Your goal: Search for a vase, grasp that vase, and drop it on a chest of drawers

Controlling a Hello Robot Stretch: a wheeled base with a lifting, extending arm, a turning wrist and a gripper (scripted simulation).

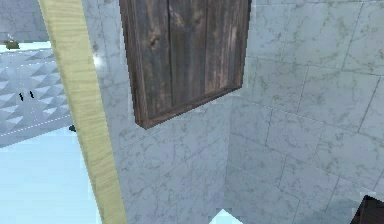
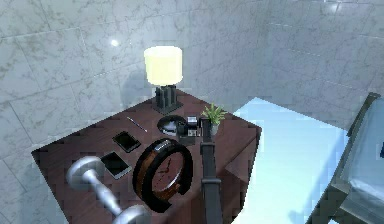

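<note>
Your gripper [image 2: 178, 125] sits by the plant [image 2: 212, 114] at the nightstand's [image 2: 88, 146] far edge, likely to attempt a grasp. You can't tell whether its fingers grip anything.

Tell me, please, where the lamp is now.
In the arm side view, left of centre, the lamp stands at the far edge of the wooden cabinet by the wall, left of the potted plant.

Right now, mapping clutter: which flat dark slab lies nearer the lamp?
The upper slab, just below the lamp; the lower slab lies by the dumbbell.
</note>
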